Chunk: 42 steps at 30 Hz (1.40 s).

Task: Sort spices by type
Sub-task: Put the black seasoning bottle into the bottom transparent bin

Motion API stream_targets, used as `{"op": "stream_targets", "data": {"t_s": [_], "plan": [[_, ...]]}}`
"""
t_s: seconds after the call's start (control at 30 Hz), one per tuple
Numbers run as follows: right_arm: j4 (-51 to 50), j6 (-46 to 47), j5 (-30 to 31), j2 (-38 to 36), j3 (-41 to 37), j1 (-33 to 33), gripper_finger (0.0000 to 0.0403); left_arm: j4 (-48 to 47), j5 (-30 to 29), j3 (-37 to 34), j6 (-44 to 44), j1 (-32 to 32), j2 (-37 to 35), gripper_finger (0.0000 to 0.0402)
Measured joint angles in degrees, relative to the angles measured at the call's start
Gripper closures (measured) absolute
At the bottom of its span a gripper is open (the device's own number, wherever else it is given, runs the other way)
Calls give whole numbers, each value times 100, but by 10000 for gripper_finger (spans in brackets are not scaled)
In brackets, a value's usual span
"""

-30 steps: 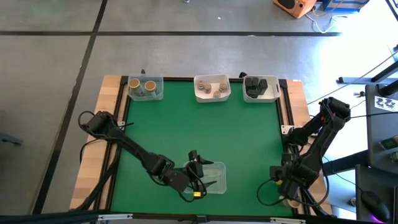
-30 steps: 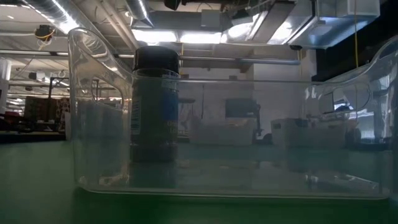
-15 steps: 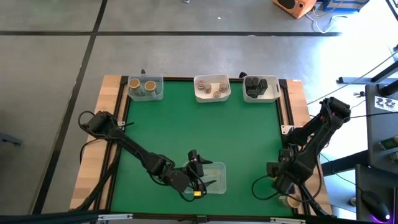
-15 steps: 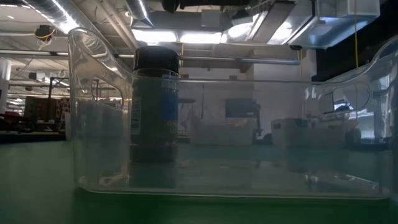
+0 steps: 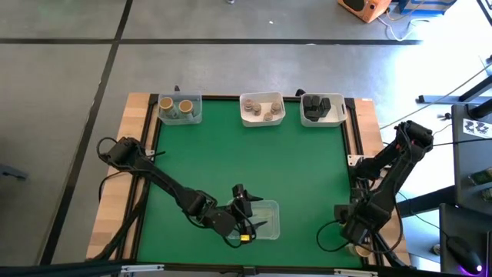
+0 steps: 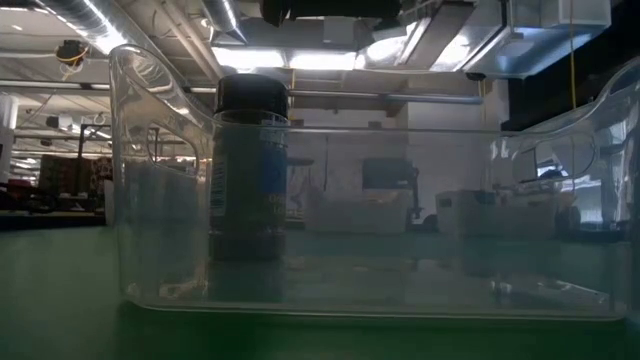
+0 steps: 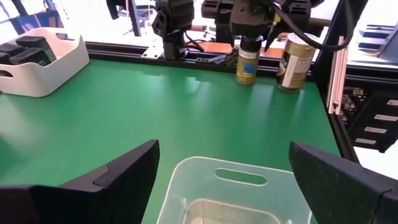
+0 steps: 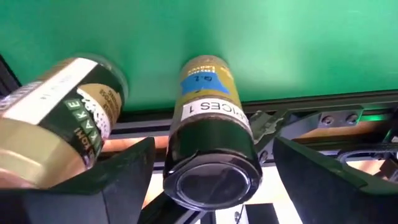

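A black-capped spice jar (image 8: 211, 155) with blue label is framed by the right claw (image 8: 211, 180), fingers apart. The left claw (image 7: 221, 180) is held apart over a clear tray (image 7: 227, 193) on the green worktop (image 7: 155, 112).

Two dark jointed arms (black cables looped alongside)

I see my left arm stretched from the table's left edge toward the near middle, its left gripper (image 5: 257, 217) hanging there with fingers (image 7: 124, 177) spread wide. My right arm is folded at the right near corner, the right gripper (image 5: 358, 240) pointing down, fingers (image 8: 124, 171) apart.
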Motion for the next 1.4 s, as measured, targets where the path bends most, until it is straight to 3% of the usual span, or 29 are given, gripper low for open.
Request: {"op": "stream_targets", "data": {"t_s": [0.2, 0.47, 0.67, 0.87, 1.03, 1.13, 1.4], "plan": [[13, 127, 308, 98, 2, 107, 96, -2, 0, 0, 5, -4, 0, 63], [2, -70, 480, 114, 9, 85, 208, -168, 0, 0, -3, -54, -2, 63], [1, -287, 746, 97, 29, 70, 244, -145, 2, 0, 117, -129, -57, 63], [-434, -846, 1407, 106, 466, -381, 290, -426, 1, -2, 251, -116, -198, 63], [-763, -1597, 2302, 101, 907, -855, 360, -723, 0, -2, 259, -108, -438, 63], [-770, -1998, 2409, 101, 938, -1141, 396, -835, -1, -2, 255, -78, -487, 63], [-771, -2422, 2472, 101, 938, -1620, 363, -1241, 1, -12, 96, 3, -485, 63]]}}
